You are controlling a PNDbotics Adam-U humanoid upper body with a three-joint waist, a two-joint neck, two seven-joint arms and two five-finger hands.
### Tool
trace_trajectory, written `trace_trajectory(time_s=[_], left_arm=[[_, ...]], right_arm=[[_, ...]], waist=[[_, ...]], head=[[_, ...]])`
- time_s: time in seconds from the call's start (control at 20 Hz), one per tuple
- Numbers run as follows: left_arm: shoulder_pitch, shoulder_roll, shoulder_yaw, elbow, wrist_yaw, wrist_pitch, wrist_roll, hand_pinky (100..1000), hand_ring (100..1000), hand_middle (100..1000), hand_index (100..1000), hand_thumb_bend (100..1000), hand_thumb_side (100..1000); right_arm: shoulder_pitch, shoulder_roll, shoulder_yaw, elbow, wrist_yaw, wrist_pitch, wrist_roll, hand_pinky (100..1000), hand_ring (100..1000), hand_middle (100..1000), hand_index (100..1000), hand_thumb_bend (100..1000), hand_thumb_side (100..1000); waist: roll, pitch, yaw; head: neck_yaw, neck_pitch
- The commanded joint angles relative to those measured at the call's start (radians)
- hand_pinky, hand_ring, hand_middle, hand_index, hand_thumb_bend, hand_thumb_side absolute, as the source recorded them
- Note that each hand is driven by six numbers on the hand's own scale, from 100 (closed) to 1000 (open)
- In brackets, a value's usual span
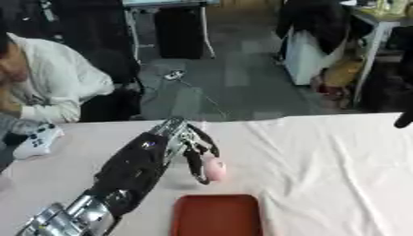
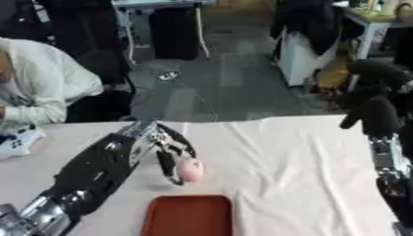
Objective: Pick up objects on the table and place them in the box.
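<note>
A small pink rounded object (image 1: pixel 215 169) lies on the white tablecloth just beyond the red box (image 1: pixel 216 215). My left hand (image 1: pixel 187 140) reaches in from the lower left, and its fingers curl down around the pink object, touching its left side. The object still rests on the cloth. My right hand (image 2: pixel 373 108) hangs raised at the right edge, above the table's far side, fingers bent downward and holding nothing. The red box sits at the near edge, a shallow dark-red tray with nothing visible inside.
The white cloth (image 1: pixel 331 175) covers the table's right part, with wrinkles. A white game controller (image 1: pixel 36 140) lies at the far left, near a seated person in a white top. Beyond the table are floor, cables and furniture.
</note>
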Motion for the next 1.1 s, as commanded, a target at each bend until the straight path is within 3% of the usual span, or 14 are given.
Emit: trace_trajectory(time_s=[0.05,0.35,0.55,0.6,0.65,0.7,0.8,0.95,1.05,1.1], left_arm=[[-0.022,0.01,0.019,-0.004,-0.012,-0.035,0.008,522,890,1000,1000,861,407],[-0.018,0.008,0.027,0.001,-0.033,-0.044,0.075,507,879,1000,1000,858,388],[-0.015,0.006,0.032,0.006,-0.056,-0.037,0.122,435,782,966,1000,834,308],[-0.014,0.004,0.03,0.007,-0.064,-0.034,0.138,370,696,919,1000,844,285],[-0.013,0.003,0.027,0.007,-0.074,-0.031,0.154,370,696,919,1000,844,285],[-0.012,0.001,0.024,0.008,-0.085,-0.027,0.168,259,573,861,956,868,264],[-0.009,-0.002,0.021,0.009,-0.111,-0.02,0.194,106,466,755,857,871,235],[-0.002,-0.007,0.025,0.02,-0.121,-0.02,0.233,100,280,522,663,687,237],[0.002,-0.008,0.026,0.029,-0.117,-0.023,0.254,100,168,428,573,526,274],[0.004,-0.009,0.026,0.032,-0.115,-0.025,0.266,100,107,375,526,374,324]], right_arm=[[-0.024,0.007,0.002,-0.017,-0.007,-0.006,0.001,399,584,750,831,269,840],[-0.034,0.017,0.005,-0.017,-0.01,-0.011,0.004,400,584,750,831,266,838],[-0.041,0.025,0.006,-0.017,-0.011,-0.015,0.005,401,584,750,831,263,836],[-0.042,0.026,0.006,-0.017,-0.011,-0.015,0.005,401,584,750,831,262,837],[-0.042,0.026,0.006,-0.017,-0.011,-0.015,0.005,401,584,750,831,262,837],[-0.043,0.027,0.006,-0.017,-0.011,-0.015,0.005,401,584,750,831,261,837],[-0.045,0.029,0.007,-0.017,-0.011,-0.016,0.006,402,584,750,831,261,837],[-0.045,0.029,0.006,-0.017,-0.011,-0.017,0.006,403,584,750,831,261,836],[-0.045,0.029,0.006,-0.017,-0.011,-0.016,0.006,404,584,750,831,261,836],[-0.045,0.029,0.006,-0.017,-0.011,-0.017,0.006,404,584,750,831,260,836]], waist=[[-0.002,-0.007,-0.005],[0.002,0.001,-0.021],[0.005,0.006,-0.031],[0.005,0.006,-0.033],[0.006,0.007,-0.034],[0.006,0.007,-0.035],[0.006,0.008,-0.038],[0.006,0.008,-0.039],[0.006,0.008,-0.039],[0.006,0.007,-0.039]], head=[[0.02,-0.018],[0.03,-0.029],[0.039,-0.035],[0.039,-0.035],[0.039,-0.035],[0.039,-0.036],[0.04,-0.037],[0.039,-0.037],[0.038,-0.037],[0.037,-0.037]])
